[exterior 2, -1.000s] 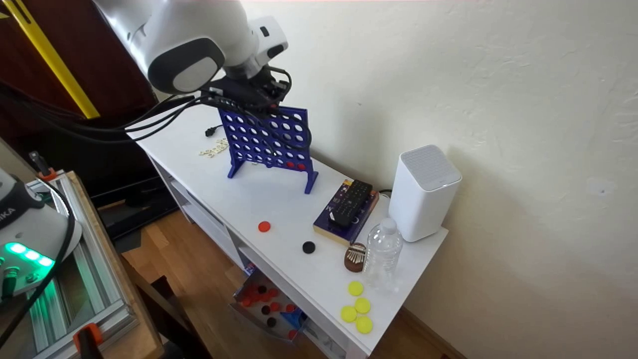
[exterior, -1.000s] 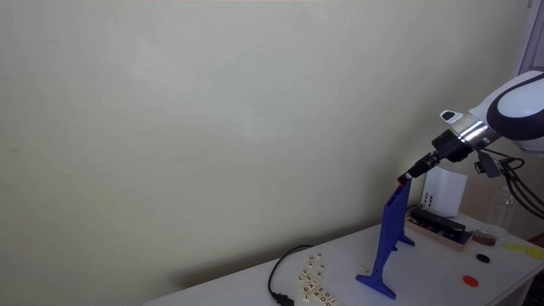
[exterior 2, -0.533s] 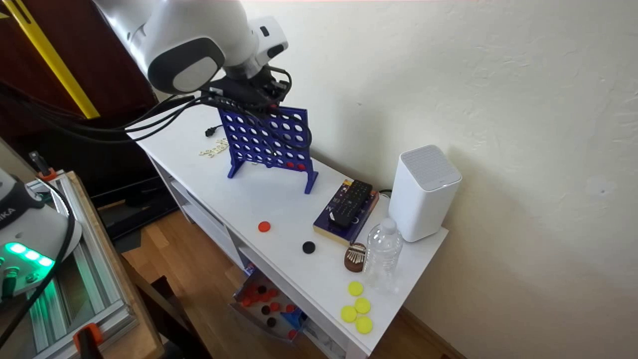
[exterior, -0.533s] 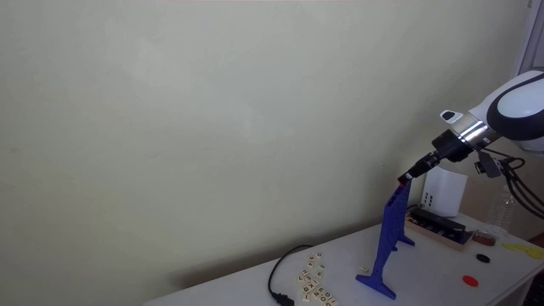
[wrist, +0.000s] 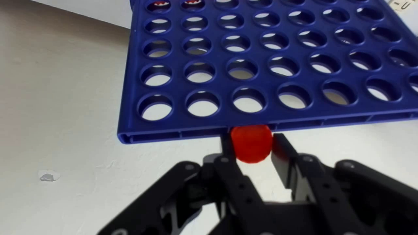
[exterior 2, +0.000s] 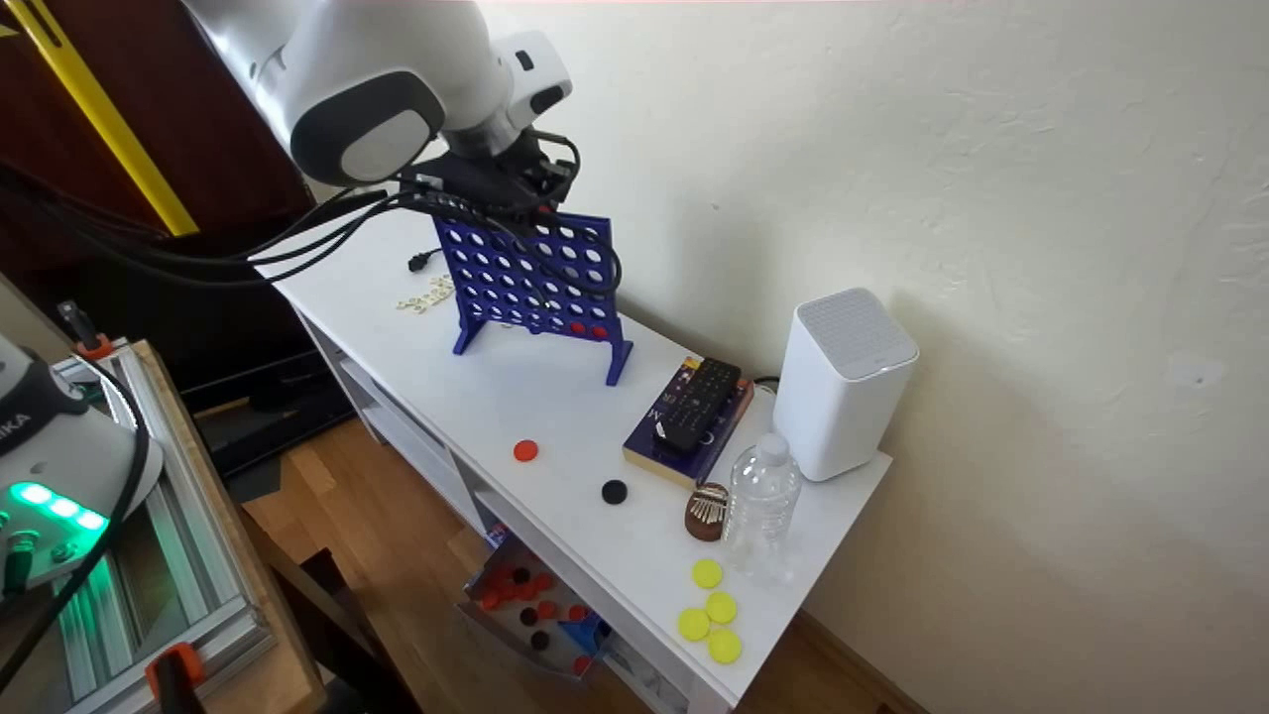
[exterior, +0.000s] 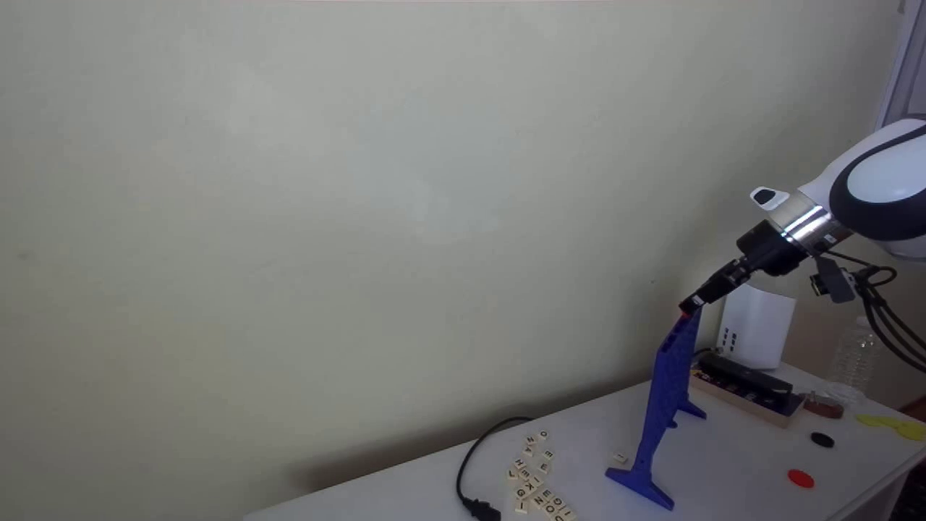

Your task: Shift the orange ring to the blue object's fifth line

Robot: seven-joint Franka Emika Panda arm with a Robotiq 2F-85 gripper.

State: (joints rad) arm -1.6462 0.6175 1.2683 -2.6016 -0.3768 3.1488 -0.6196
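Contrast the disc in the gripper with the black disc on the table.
The held disc is red, the black disc black.
The held disc stands on edge at the top of the blue stand; the black disc lies flat on the table.
The gripper grasps the held disc; the black disc lies free.
Both are round.

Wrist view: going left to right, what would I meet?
Mark on the wall, red disc in column one, red disc in column two, gripper fingertip, red disc at the third slot, opposite fingertip, letter tiles. The blue Connect Four grid spans too many of these to place.
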